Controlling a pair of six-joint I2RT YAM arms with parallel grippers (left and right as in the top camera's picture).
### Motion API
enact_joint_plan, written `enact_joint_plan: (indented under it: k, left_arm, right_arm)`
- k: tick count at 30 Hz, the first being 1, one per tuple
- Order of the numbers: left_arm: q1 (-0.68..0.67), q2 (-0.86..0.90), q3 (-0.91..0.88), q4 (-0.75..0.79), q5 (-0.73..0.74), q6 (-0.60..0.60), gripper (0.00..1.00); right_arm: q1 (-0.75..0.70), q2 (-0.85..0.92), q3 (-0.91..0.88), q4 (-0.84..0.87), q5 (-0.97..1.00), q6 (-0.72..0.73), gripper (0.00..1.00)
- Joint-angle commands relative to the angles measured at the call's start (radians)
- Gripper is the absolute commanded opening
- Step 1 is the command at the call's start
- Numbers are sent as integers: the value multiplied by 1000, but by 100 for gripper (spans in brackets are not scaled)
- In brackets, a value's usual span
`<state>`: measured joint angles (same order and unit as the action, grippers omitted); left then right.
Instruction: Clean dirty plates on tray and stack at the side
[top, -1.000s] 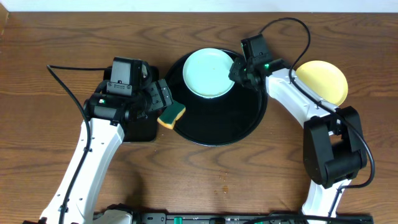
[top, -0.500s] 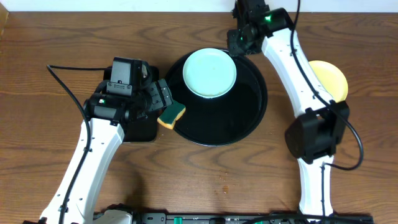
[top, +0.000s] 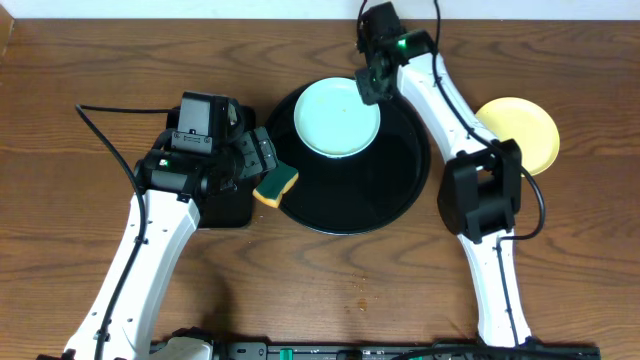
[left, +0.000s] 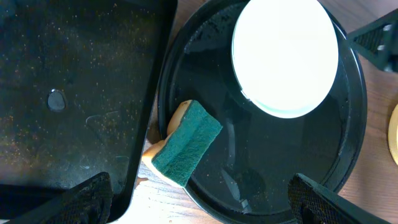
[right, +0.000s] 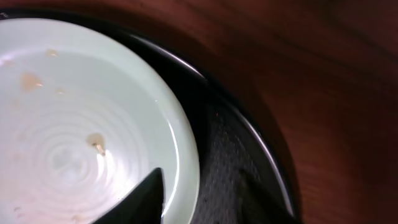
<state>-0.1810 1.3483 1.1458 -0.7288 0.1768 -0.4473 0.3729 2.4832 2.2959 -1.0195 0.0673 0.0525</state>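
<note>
R gripper (top: 370, 88) hangs open, empty, astride the far rim of the pale mint round plate (top: 337, 118), spotty brown, on the big round shiny black tray (top: 360, 195). L gripper (left: 202, 199) gapes wide, empty too. A thin pinch there & the plate might slip, tip.

Below my right claw (right: 202, 190), the mint plate (right: 81, 124) is pale mint-white with faint concentric rings and small tan-brown spots. It contrasts with the glossy black tray (right: 249, 155), finely dotted, and the dark red-brown grained table (right: 323, 68). Ahead of my left claw (left: 199, 186), the sponge (left: 186, 143) is dark green over tan-yellow and the rectangular tray (left: 74, 93) is black, dust-speckled; outboard of my right claw, the yellow plate (top: 520, 130) is plain pale yellow.
</note>
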Motion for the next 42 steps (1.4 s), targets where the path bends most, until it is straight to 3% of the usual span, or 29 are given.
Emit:
enact_joint_plan:
  k: [1,3,10,15,20,24,42]
  left_arm:
    - [3,-2,10,0,-13,2,90]
    - [3,-2,10,-1,-12,2,90]
    - [3,-2,10,-1,-13,2,90]
    - [3,-2,10,-1,-13,2,90]
    - [3,-2,10,0,-12,2,90]
    - [3,-2,10,-1,-13,2,90]
    - [3,-2,10,0,-12,2,90]
  right_arm:
    - [8,32,6,14,33,-31,20]
    - [13,39,6,17,32,-31,12]
    - [26,70,5,48,34,-31,14]
    - [35,79,5,59,71,-31,1]
    - [38,79,5,51,142,-32,2]
    - [39,79,5,55,142,-32,13]
    - [34,85,6,55,150,-58,12]
